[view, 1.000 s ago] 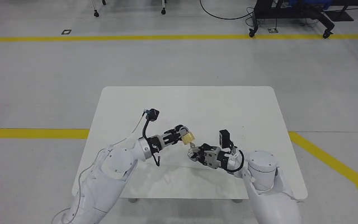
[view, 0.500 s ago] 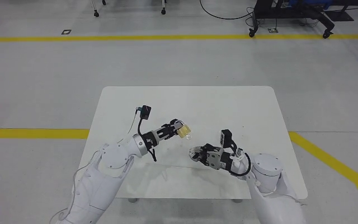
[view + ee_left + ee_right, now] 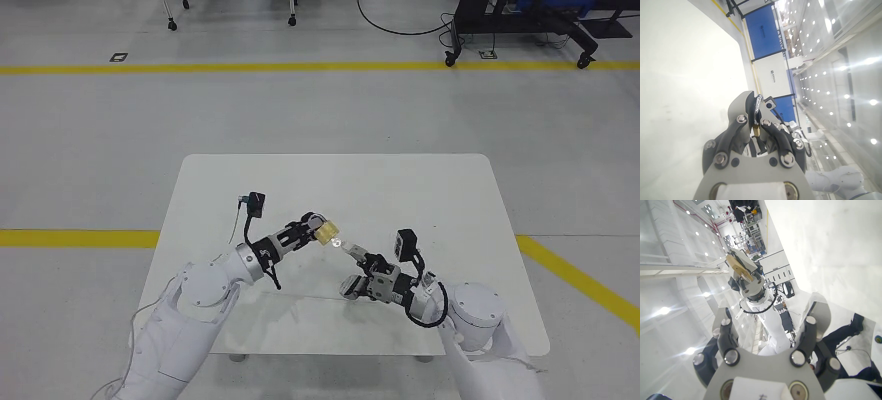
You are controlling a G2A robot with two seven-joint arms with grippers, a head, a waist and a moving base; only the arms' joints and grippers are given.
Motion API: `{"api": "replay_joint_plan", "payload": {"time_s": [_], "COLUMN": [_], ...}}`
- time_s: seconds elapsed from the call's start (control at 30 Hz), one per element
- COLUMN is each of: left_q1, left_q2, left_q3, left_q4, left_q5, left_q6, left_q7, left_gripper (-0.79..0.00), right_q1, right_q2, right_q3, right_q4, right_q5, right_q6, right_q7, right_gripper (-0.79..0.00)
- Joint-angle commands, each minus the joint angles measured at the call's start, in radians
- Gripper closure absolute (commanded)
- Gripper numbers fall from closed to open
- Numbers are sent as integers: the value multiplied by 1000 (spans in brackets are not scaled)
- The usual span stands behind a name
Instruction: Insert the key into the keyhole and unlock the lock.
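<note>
Starting on the left: the left gripper (image 3: 312, 228) is held up over the white table (image 3: 430, 190), roughly mid-table and toward the robot's side. It's clamped on a small brass padlock (image 3: 329, 233). In the left wrist view the two fingers (image 3: 738, 106) pinch the lock body between them. The silvery shackle (image 3: 757, 103) pokes out past the fingertips, with the right arm's wrist camera showing in the background right beside it. The lock is off the table, only the gripper is holding it.

Moving right, the right gripper (image 3: 345, 267) sits just beside the padlock, its tips pointed back toward the left one. Its fingers are spread wide apart with nothing between them. In its wrist view you look straight through the gap at the padlock's brass end in the other gripper. There's a small roundish bit at the end of the lock, too small to make out.

Yellow floor tape (image 3: 80, 238) runs behind it all.
</note>
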Motion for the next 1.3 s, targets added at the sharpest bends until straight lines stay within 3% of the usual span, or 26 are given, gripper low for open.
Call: {"api": "replay_joint_plan", "payload": {"time_s": [0.0,0.3,0.97,1.07,1.13,1.27], "left_q1": [1,-17,-14,-14,-14,-14], "left_q2": [-2,-12,-14,-14,-15,-14], "left_q3": [0,26,40,40,39,34], "left_q4": [14,60,61,61,62,67], "left_q5": [-30,-60,-45,-43,-48,-54], "left_q6": [-20,-53,-98,-100,-102,-106], "left_q7": [-3,21,3,0,-1,-7], "left_gripper": [0,0,0,0,0,0], "right_q1": [0,18,59,68,70,71], "right_q2": [-2,0,17,18,19,23], "right_q3": [-11,-38,-16,-21,-23,-23], "right_q4": [3,42,104,111,112,114], "right_q5": [23,80,213,222,226,238], "right_q6": [-46,-105,-107,-101,-104,-104], "right_q7": [-25,-15,13,-3,-8,-13], "right_gripper": [-323,-259,-256,-206,0,0]}}
